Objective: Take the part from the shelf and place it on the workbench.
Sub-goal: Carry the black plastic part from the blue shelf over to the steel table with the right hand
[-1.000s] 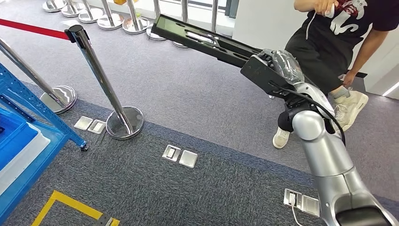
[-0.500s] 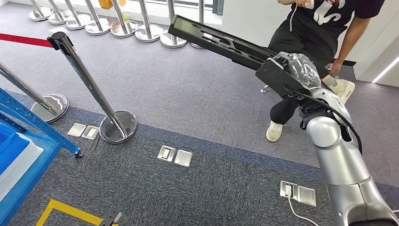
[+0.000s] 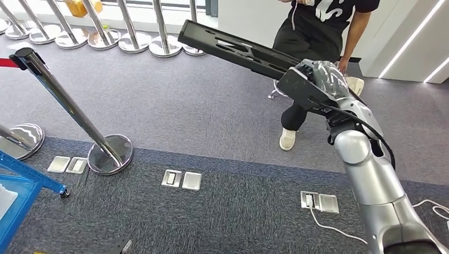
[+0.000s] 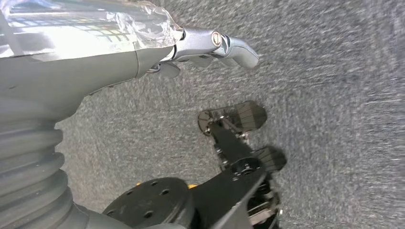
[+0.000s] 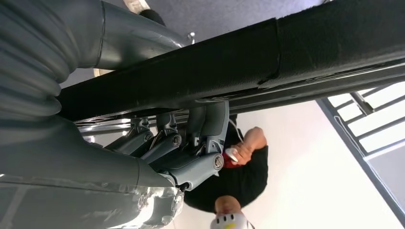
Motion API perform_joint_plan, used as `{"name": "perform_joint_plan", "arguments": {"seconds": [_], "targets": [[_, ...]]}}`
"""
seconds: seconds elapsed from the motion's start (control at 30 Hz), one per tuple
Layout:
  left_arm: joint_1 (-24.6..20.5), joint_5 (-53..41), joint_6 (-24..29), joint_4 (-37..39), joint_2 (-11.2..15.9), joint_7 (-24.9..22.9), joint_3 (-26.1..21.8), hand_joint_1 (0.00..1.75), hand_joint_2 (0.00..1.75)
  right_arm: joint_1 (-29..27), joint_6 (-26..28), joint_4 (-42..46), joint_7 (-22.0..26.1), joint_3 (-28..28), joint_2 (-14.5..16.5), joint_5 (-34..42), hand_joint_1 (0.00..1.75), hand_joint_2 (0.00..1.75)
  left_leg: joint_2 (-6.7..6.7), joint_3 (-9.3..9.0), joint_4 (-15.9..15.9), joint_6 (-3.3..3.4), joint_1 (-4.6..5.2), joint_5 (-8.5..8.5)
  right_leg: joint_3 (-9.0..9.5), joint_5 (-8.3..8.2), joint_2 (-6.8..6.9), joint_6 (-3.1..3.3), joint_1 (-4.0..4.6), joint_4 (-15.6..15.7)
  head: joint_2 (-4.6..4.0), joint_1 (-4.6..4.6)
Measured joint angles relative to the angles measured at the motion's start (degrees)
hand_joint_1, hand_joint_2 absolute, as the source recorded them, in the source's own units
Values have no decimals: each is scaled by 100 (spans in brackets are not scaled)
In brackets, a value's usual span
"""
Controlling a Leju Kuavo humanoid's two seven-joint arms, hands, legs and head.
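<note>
The right hand [image 3: 317, 79] holds the part [image 3: 238, 48], a long black slotted panel, out in front of the robot and up off the floor, its free end reaching far and left toward a row of chrome posts [image 3: 143, 29]. In the right wrist view the fingers [image 5: 191, 138] curl around the panel's edge with the thumb clamped on the other face, so the grip looks firm, though it sits at one end of a long piece and the rest hangs unsupported. The left hand [image 4: 143, 43] hangs low over the carpet [image 4: 334, 95]; one finger [image 4: 229, 45] sticks out straight, nothing is in it, and whether the others are spread or curled I cannot tell. A corner of the blue shelf [image 3: 24, 185] sits at the near left edge, and the part is well clear of it, so the pick-up looks done. What is left is the carry and the set-down: no workbench is in sight, only grey carpet, a nearer post [image 3: 69, 106] with a round base, and floor sockets [image 3: 181, 179]. A person [image 3: 317, 32] in a black shirt sits just beyond the hand, near enough to the panel that any swing of its long end calls for care.
</note>
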State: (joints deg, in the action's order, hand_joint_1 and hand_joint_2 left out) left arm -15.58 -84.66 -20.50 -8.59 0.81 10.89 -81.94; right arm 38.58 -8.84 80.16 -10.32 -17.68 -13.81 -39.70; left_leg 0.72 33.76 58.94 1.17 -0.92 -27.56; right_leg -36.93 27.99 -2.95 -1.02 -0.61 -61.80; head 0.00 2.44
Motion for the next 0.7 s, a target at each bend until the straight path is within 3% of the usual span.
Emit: {"name": "perform_joint_plan", "arguments": {"seconds": [0.07,0.1,0.13,0.17,0.23,0.3,0.37,0.43,0.5,0.57,0.63,0.67,0.7], "targets": [[-8,10,0,0,0,-1,3,0,175,26,30,-33,47,0,5,-29,175,175,-85,-3,-25,38,5,14,-311,357,191,-30,3,-688,0,78],[-4,12,0,0,0,-1,4,0,175,33,42,-55,62,0,7,-39,175,175,-134,-2,-25,45,11,12,-490,503,221,-44,-5,-1069,0,119],[0,12,0,0,0,-1,4,0,175,34,48,-82,70,0,8,-45,175,175,-182,-3,-24,49,16,9,-609,564,234,-51,-13,-1321,0,152],[-1,12,0,0,0,-1,5,0,175,34,50,-108,73,0,9,-48,175,175,-231,-5,-22,50,20,5,-621,511,245,-52,-19,-1352,0,182],[-9,9,0,0,0,-1,7,0,175,42,52,-149,74,0,9,-52,175,175,-325,-18,-17,40,25,-10,-310,149,342,-35,-19,-736,0,230],[-12,6,0,0,0,-1,9,0,175,63,53,-160,67,0,11,-52,175,175,-406,-31,-5,3,50,-35,63,-119,568,9,29,28,0,267],[-11,5,0,0,0,-1,12,0,175,77,53,-161,57,3,14,-55,175,175,-485,-48,-3,-48,77,-53,160,-149,638,62,83,276,0,259],[-16,5,-1,0,0,-1,13,0,175,76,52,-162,48,9,15,-60,175,175,-550,-73,5,-108,69,-83,153,-178,511,122,78,304,0,221],[-25,5,-3,0,-1,-1,13,0,175,85,51,-162,39,14,16,-67,175,175,-417,-6,219,-165,44,-253,163,-208,409,185,50,335,0,171],[-12,3,-5,0,-2,-1,13,0,175,91,49,-163,27,20,19,-80,175,175,-202,288,883,-196,32,-607,167,-219,304,225,44,343,0,106],[18,-1,-7,0,-2,-3,13,0,175,83,46,-166,17,24,20,-97,175,175,-129,626,1568,-199,34,-834,166,-219,169,238,53,335,0,62],[27,-3,-7,0,-2,-4,13,0,175,79,45,-168,15,25,20,-103,175,175,-118,683,1649,-190,36,-790,167,-219,95,239,56,327,0,48],[30,-5,-7,0,-2,-4,13,0,175,76,44,-170,14,27,20,-107,175,175,-103,636,1506,-174,35,-639,169,-216,20,237,57,316,0,35]]}}
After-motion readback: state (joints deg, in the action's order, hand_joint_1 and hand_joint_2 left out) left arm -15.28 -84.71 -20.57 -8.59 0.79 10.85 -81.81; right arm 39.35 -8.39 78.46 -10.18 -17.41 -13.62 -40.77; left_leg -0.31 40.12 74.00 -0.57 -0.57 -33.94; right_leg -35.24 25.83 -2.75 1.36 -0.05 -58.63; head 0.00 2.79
